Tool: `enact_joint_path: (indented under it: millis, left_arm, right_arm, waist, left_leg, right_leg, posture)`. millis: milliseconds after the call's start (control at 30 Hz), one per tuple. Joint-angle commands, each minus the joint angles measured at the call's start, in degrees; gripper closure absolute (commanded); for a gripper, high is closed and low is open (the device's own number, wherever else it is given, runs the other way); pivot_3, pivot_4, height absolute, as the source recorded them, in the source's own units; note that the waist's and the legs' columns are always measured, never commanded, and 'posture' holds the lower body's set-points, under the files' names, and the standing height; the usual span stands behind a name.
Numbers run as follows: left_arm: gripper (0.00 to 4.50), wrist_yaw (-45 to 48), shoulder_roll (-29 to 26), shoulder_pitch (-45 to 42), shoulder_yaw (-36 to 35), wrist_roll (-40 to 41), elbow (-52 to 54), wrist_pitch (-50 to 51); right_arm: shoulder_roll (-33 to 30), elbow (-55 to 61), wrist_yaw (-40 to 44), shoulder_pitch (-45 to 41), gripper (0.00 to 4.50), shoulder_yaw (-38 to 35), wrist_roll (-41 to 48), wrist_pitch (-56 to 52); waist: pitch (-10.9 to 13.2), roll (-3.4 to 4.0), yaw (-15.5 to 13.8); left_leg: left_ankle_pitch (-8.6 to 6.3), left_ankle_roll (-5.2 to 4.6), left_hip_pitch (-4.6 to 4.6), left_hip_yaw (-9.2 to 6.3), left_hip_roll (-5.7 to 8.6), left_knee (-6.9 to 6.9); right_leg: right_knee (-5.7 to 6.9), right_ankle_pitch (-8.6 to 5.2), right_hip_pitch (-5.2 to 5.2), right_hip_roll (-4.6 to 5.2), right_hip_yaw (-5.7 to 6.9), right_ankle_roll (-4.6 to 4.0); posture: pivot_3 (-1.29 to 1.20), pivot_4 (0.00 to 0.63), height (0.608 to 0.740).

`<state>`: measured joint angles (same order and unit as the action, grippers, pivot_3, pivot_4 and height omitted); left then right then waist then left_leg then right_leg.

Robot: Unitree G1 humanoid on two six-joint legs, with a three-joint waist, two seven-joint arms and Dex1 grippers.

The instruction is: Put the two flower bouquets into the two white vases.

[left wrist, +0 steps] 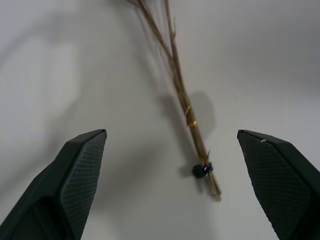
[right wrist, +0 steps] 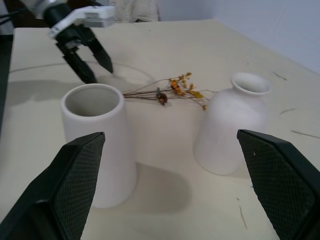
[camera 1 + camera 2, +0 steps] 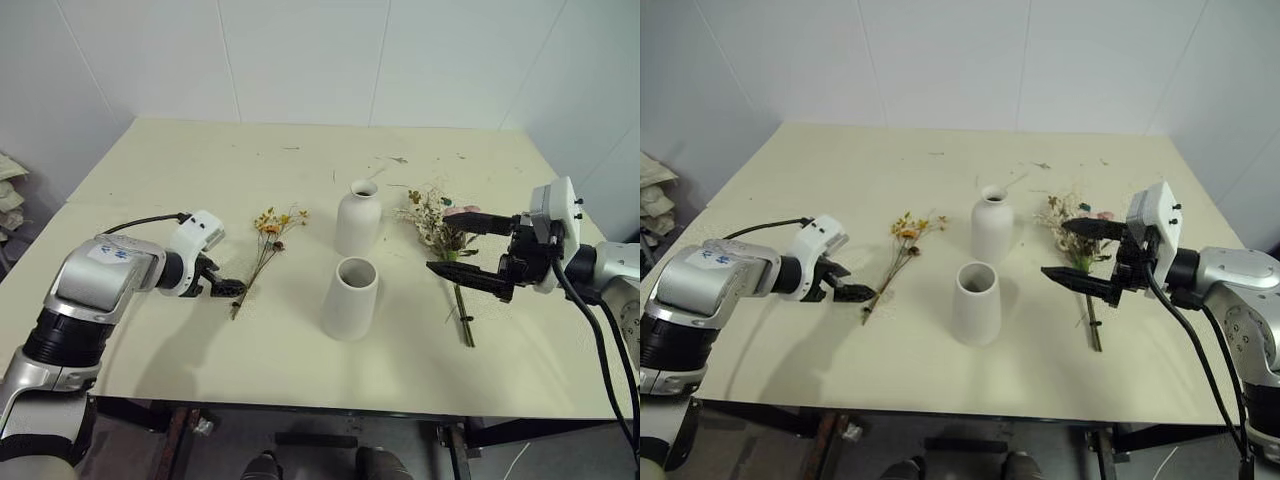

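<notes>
I have the left gripper (image 3: 232,288) spread wide and empty just over the stem end of the yellow bunch (image 3: 268,240), which lies flat on the table (image 3: 180,170) running away toward the vases, while the right gripper (image 3: 470,248) hangs open above the pink bunch (image 3: 440,225).

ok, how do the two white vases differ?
Shape: the bottle-shaped vase swells into a round body under a short narrow neck; the cone vase has straight sides tapering upward.
Mouth: the bottle-shaped vase has a small flared opening, the cone vase a wide plain one.
Place: the bottle-shaped vase stands farther from the robot, the cone vase nearer.
Shared: both matte white, upright, and holding no flowers.
</notes>
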<state>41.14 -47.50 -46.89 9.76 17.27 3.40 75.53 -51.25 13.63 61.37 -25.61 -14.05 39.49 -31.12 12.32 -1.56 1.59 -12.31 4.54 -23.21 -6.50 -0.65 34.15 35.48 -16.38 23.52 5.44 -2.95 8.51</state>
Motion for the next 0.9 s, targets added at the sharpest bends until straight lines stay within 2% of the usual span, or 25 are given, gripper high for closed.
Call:
enact_joint_path:
  millis: [33,167,300,433,800,900]
  left_arm:
    - [0.02,-1.6,1.7,-3.1,2.1,-1.6,-2.7,-0.5]
    - [0.02,-2.0,4.6,-6.6,4.5,-2.2,-6.7,-0.8]
    - [0.02,-1.6,5.0,-8.2,9.6,-4.7,-10.7,-2.1]
    - [0.89,-0.2,5.2,-9.3,13.1,-6.5,-13.5,-4.6]
    - [4.4,1.3,7.2,-11.2,13.7,-9.5,-18.7,-7.8]
    - [4.45,1.5,7.5,-11.5,13.1,-10.0,-19.2,-8.3]
  right_arm:
    - [-1.3,1.1,0.8,-0.3,0.0,-2.1,-0.1,1.7]
    - [-1.0,1.0,0.0,-0.7,0.0,-1.8,-0.5,1.7]
    - [-0.7,1.9,-1.4,-0.1,0.0,-2.2,-0.5,1.2]
    - [-1.0,2.7,-2.4,0.5,0.0,-2.7,-0.3,0.6]
    - [-1.5,4.4,-4.2,1.7,0.0,-4.6,0.1,-0.7]
    - [-1.6,4.9,-4.3,2.2,0.0,-5.2,0.4,-0.9]
  waist:
    - [0.0,0.0,0.0]
    - [0.0,0.0,0.0]
    - [0.0,0.0,0.1]
    - [0.0,0.0,0.0]
    - [0.0,0.0,0.0]
    - [0.0,0.0,0.0]
  left_leg:
    - [0.0,0.0,0.0,0.0,0.0,0.0]
    - [0.0,0.0,0.01,0.0,0.0,0.05]
    - [0.0,0.0,0.01,0.01,0.0,0.05]
    - [0.0,0.0,0.0,0.03,0.0,0.05]
    - [0.0,0.0,0.01,0.04,0.03,0.08]
    - [0.0,0.0,0.01,0.05,0.03,0.11]
  right_leg:
    - [0.0,0.0,0.0,0.0,0.0,0.0]
    - [0.03,0.0,0.0,0.0,-0.01,0.0]
    - [0.04,0.0,0.01,-0.01,-0.01,0.0]
    - [0.05,0.0,0.02,-0.01,-0.04,0.01]
    - [0.05,0.01,0.0,0.01,-0.09,0.02]
    - [0.08,0.01,0.0,0.01,-0.09,0.03]
  posture:
    - [0.0,0.15,0.74]
    - [0.0,0.15,0.74]
    - [0.0,0.15,0.74]
    - [0.0,0.15,0.74]
    - [0.0,0.15,0.74]
    - [0.0,0.15,0.74]
